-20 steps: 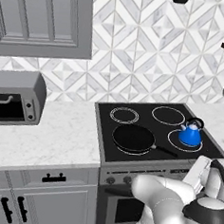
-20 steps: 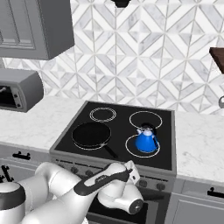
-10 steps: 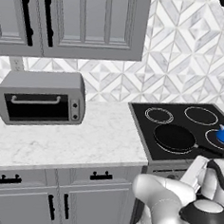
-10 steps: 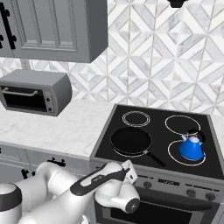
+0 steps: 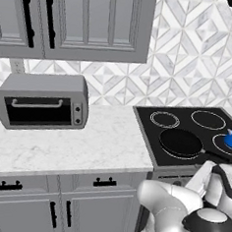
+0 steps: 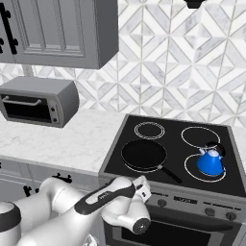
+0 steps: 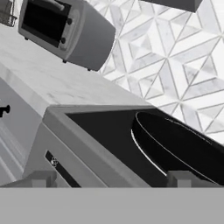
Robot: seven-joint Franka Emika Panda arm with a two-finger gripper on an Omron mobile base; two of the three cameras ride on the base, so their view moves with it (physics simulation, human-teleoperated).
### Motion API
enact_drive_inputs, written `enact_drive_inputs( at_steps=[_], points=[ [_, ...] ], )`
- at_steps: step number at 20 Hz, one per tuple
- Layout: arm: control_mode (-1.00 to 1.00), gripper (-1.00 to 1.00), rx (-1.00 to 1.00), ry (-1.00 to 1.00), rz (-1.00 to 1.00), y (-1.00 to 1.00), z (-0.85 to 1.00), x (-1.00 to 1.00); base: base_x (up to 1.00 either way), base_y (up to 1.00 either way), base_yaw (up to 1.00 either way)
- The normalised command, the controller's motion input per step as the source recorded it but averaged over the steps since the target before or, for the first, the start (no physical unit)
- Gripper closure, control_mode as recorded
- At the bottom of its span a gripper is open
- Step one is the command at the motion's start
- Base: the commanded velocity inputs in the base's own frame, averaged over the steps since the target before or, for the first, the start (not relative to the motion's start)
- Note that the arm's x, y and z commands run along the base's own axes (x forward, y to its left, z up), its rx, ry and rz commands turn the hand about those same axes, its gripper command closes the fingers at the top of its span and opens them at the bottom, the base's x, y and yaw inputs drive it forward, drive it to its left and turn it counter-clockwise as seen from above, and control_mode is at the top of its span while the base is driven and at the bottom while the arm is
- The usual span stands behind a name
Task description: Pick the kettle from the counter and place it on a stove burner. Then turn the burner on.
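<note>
The small bright blue rounded kettle (image 6: 210, 163) with black arched handle already sits inside the large thin white ring burner (image 6: 207, 167) at the front right of the flat black glass cooktop (image 6: 178, 153), so you may judge the placing step done and the burner switching still open. The gripper (image 7: 111, 177) hangs low before the stove's front left corner, its two grey finger tips spread wide and holding nothing. The kettle lies to the right of it, beyond the round black frying pan (image 6: 144, 154), whose handle points toward the front right. The row of dark control knobs (image 6: 210, 212) runs along the stove front below the kettle's burner. The white marble-veined counter (image 5: 66, 146) with its grey toaster oven (image 5: 42, 102) lies left, leaving free room.
</note>
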Motion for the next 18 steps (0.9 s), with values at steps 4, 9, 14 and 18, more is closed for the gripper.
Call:
enact_drive_inputs(
  at_steps=[4,9,14,18],
  points=[
    [-1.0,-1.0,0.02,0.0,0.0,-0.67,0.0,0.0,0.0,0.0,0.0],
    [-1.0,-1.0,0.03,-0.01,0.0,-0.8,0.0,0.0,0.0,0.0,0.0],
    [-1.0,-1.0,0.01,0.0,0.0,-0.84,-0.16,-0.01,0.0,0.0,0.0],
    [-1.0,-1.0,0.0,0.0,0.0,-0.68,-0.36,-0.07,0.0,0.0,0.0]
  ],
)
